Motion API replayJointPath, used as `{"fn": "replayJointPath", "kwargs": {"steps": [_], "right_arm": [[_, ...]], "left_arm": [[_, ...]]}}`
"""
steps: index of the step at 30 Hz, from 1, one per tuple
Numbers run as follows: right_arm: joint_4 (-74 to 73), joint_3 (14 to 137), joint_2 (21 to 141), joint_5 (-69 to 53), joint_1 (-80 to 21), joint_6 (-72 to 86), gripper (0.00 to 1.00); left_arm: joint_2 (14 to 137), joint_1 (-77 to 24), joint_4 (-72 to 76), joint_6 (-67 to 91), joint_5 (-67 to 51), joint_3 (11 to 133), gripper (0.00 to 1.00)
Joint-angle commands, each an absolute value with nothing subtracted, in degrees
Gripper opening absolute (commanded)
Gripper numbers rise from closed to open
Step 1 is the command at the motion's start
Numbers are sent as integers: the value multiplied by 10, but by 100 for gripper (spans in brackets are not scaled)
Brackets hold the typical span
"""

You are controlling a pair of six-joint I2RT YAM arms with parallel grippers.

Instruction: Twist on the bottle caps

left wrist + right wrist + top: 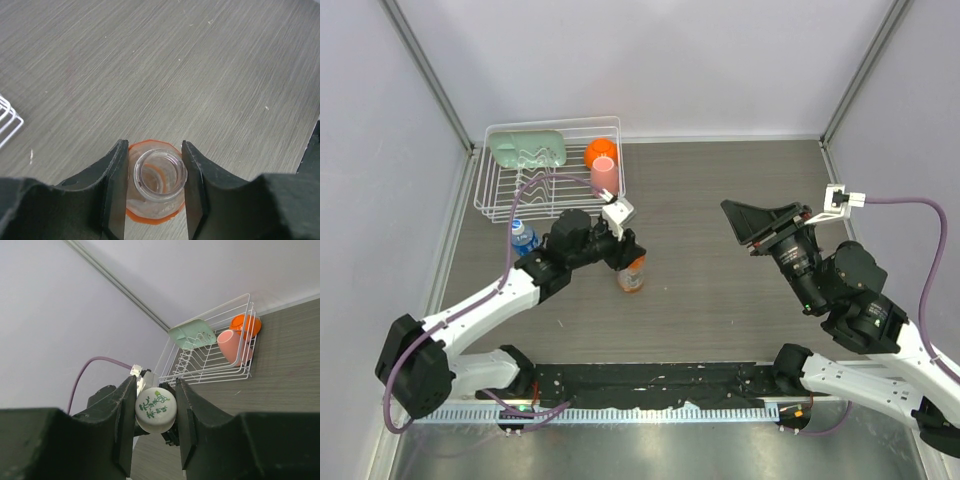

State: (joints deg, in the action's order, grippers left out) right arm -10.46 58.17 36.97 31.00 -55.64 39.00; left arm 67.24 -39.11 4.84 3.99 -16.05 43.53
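Observation:
The orange-drink bottle (631, 276) stands upright in the middle of the table with its mouth open. My left gripper (620, 250) is shut on the bottle (156, 185) at the shoulder, one jaw on each side of the open neck. My right gripper (745, 228) is raised above the table's right half, pointing left, and is shut on a white cap (156, 410) with green print on top. The blue-label bottle (524, 238) stands to the left, beside the left arm, wearing a bluish cap.
A white wire rack (500, 195) at the back left holds a green dish (527, 148), an orange cup (601, 152) and a pink cup (605, 176). The rack (210, 362) also shows in the right wrist view. A purple cable loops over the left arm.

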Motion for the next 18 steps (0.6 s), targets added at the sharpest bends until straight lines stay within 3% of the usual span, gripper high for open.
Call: {"fn": "replayJointPath", "kwargs": {"steps": [1, 6, 10, 13, 18], "right_arm": [[-105, 598, 366, 321, -555, 372, 21], [-122, 623, 367, 330, -555, 357, 21], [-140, 637, 367, 343, -554, 348, 21], [-158, 649, 366, 357, -554, 341, 21], [-177, 658, 359, 371, -555, 331, 21]], "left_arm": [[702, -416, -123, -67, -171, 534, 18], [803, -512, -388, -139, -89, 731, 12], [977, -562, -628, -129, -52, 884, 8], [1055, -581, -685, -107, -66, 939, 5], [1089, -617, -601, -108, -69, 911, 9]]}}
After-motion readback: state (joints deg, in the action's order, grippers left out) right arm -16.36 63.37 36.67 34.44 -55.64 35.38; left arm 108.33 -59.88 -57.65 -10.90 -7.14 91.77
